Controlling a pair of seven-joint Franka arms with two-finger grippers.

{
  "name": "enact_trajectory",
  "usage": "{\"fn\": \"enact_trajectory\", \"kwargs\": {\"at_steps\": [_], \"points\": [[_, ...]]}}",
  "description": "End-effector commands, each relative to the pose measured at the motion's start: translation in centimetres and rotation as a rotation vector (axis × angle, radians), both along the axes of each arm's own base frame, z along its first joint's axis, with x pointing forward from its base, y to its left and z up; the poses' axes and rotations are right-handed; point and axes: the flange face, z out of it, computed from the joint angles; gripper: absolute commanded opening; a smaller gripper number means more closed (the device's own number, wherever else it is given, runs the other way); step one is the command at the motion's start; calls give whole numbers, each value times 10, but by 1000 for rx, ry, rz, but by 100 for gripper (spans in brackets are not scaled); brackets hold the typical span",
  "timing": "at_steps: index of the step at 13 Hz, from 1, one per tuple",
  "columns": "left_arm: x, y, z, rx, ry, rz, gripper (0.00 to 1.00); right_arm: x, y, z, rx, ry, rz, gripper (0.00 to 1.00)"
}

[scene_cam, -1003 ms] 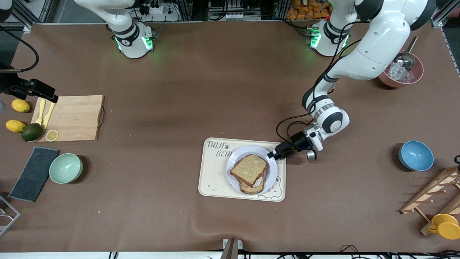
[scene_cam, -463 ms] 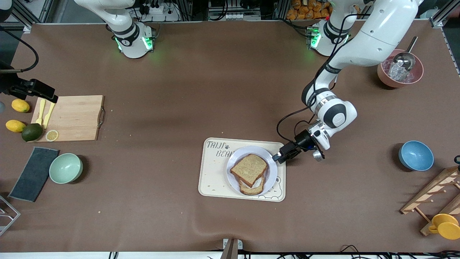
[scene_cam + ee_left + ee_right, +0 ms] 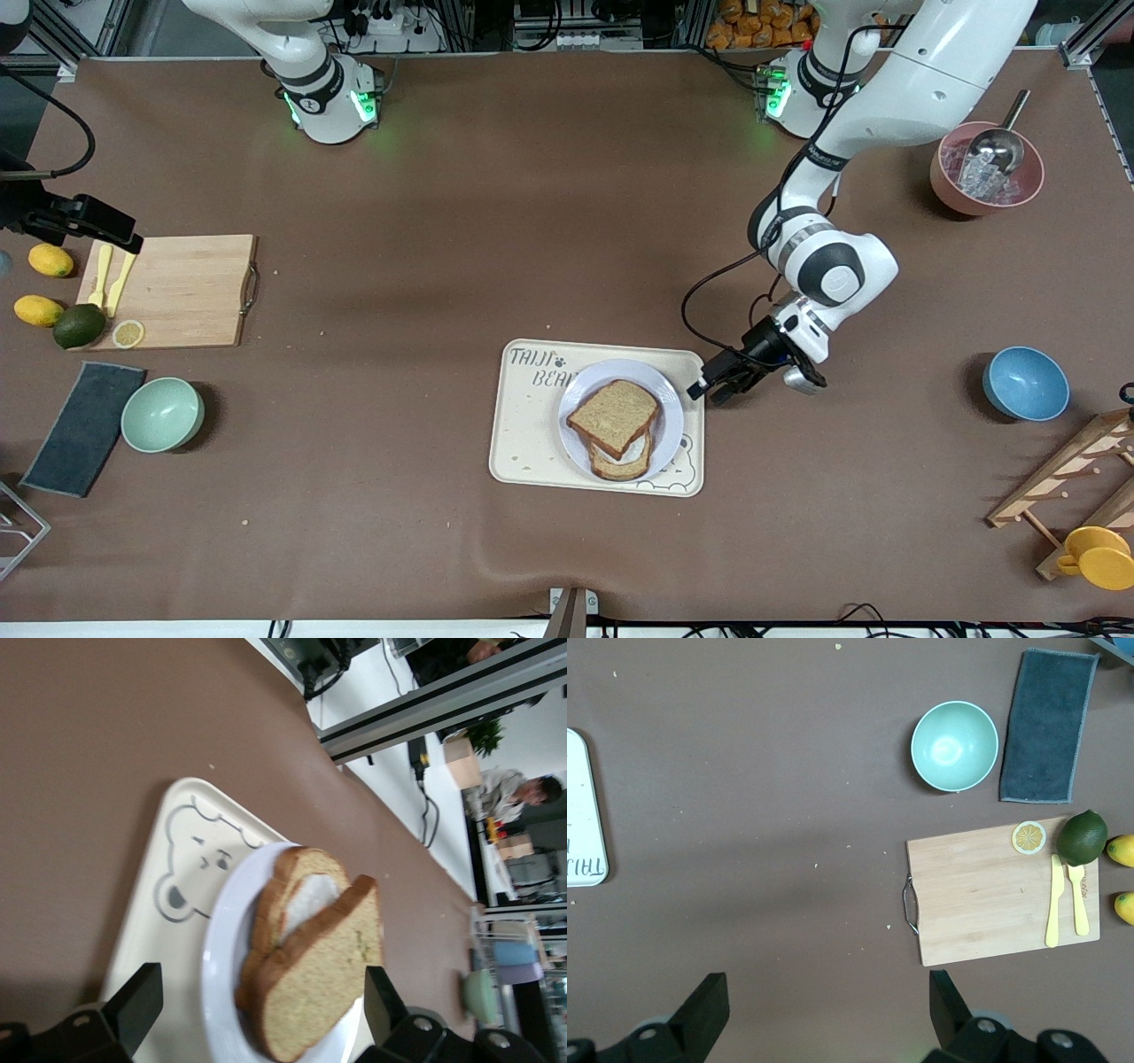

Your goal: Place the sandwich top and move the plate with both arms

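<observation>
The sandwich top (image 3: 614, 415) lies askew on a lower bread slice with white egg (image 3: 306, 899), on the lavender-white plate (image 3: 671, 416). The plate sits on a cream bear-print tray (image 3: 523, 425). My left gripper (image 3: 713, 385) is open and empty, low beside the plate's rim toward the left arm's end of the table. In the left wrist view its fingers flank the sandwich top (image 3: 328, 983) and plate (image 3: 221, 966) without touching. My right gripper (image 3: 824, 1019) is open and empty, high over bare table by the cutting board (image 3: 1001, 895).
A green bowl (image 3: 162, 414), a dark cloth (image 3: 84, 428) and the cutting board (image 3: 182, 288) with fruit lie at the right arm's end. A blue bowl (image 3: 1025, 383), a pink bowl of ice (image 3: 986, 177) and a wooden rack (image 3: 1072, 496) are at the left arm's end.
My left gripper has drawn back off the plate's rim toward the left arm's end of the table. The sandwich, plate and right arm have not moved.
</observation>
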Motion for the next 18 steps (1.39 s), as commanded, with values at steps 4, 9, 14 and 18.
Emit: {"fn": "enact_trajectory", "kwargs": {"at_steps": [4, 9, 14, 18], "points": [[14, 65, 7, 189, -60, -97, 100, -1, -4, 1, -3, 0, -15, 100], [23, 112, 25, 325, -108, -161, 100, 0, -4, -1, -3, 3, -14, 100], [31, 146, 42, 464, -109, -256, 100, -1, -4, 1, -3, 0, -14, 100], [41, 163, 61, 518, -57, -328, 100, -1, -4, 0, -3, 3, -12, 100]]}}
